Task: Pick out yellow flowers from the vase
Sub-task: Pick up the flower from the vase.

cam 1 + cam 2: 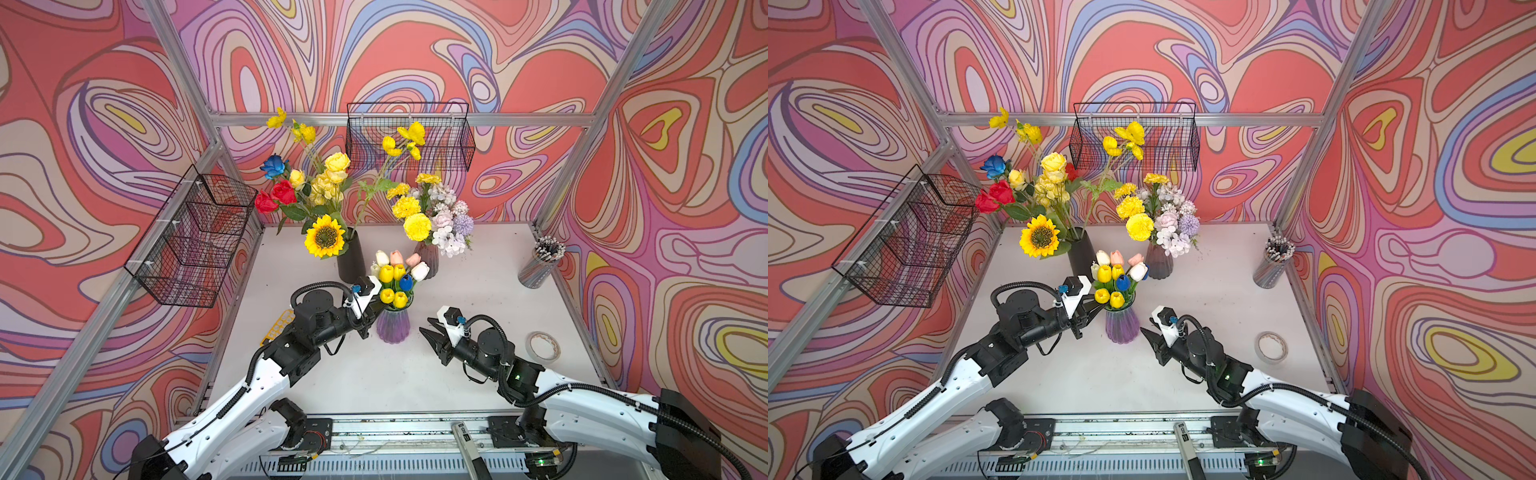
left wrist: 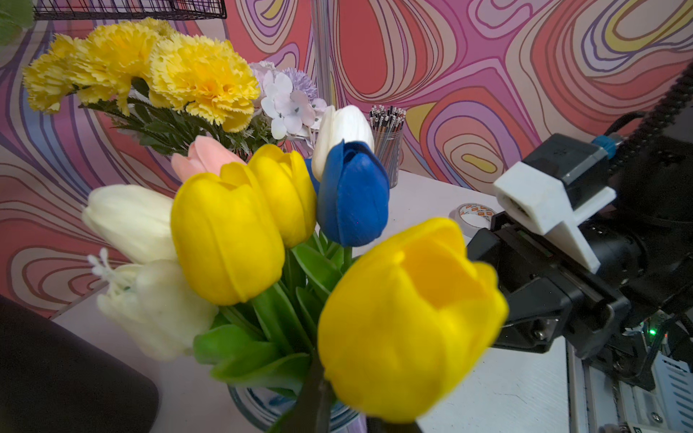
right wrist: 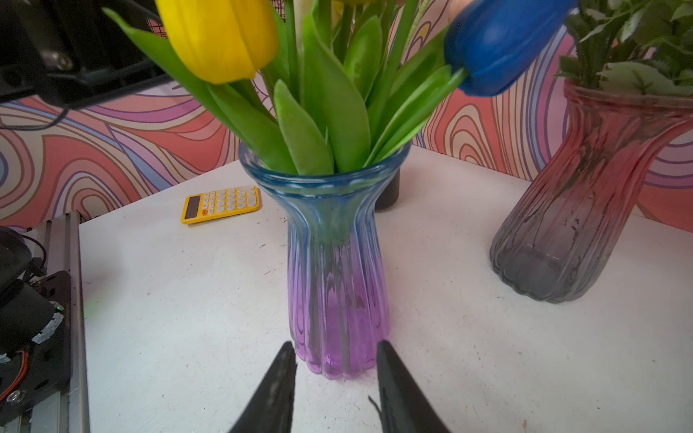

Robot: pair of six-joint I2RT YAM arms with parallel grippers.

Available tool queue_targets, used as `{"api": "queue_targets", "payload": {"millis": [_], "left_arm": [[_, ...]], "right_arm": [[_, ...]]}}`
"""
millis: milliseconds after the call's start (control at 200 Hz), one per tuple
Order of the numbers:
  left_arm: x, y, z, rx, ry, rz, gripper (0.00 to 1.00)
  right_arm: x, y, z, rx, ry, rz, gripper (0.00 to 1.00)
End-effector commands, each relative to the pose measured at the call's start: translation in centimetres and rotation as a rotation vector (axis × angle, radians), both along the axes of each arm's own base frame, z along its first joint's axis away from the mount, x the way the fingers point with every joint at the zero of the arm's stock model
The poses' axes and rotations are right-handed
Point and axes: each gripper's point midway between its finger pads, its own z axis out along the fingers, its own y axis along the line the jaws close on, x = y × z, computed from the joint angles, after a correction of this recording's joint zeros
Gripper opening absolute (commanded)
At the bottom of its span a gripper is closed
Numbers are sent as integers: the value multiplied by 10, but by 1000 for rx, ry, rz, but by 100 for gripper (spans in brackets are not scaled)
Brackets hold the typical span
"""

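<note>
A yellow sunflower (image 1: pixel 325 237) and yellow roses (image 1: pixel 336 163) stood in a black vase (image 1: pixel 351 262) at the left. The left gripper (image 1: pixel 375 308) reached among the stems beneath four yellow tulips (image 1: pixel 387 296) in a purple glass vase (image 1: pixel 393 328); whether it had clamped anything could not be told. Just right of that vase, the right gripper (image 1: pixel 427 326) hovered with its jaws parted and empty. Yellow marigolds (image 1: pixel 417 226) filled a pinkish vase (image 1: pixel 432 262) behind.

We can read no text anywhere. The clear tape roll (image 2: pixel 473 215) carries small orange printed marks on its cardboard core, too blurred for us to make out, and the keys of the yellow pocket calculator (image 3: pixel 221 204) are too small.
</note>
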Motion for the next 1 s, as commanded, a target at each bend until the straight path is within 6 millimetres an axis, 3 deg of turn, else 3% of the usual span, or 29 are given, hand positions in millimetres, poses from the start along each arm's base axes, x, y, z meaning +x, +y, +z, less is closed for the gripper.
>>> {"api": "queue_targets", "payload": {"millis": [0,371,521,821,997], "left_arm": [[-1,-3,4,-24,-24,-22,15],[-3,2,8,-37,-37,-4,2],[-5,4,13,-38,-41,7,0],[-10,12,41,-10,-73,21,0],[-14,19,65,29,-38,38,0]], "right_arm": [[1,0,3,16,-9,-7,37],[2,2,5,17,-12,-7,36],[0,6,7,13,-20,19,40],[-21,16,19,8,-65,159,53],[-28,19,21,-23,-76,206,56]]}}
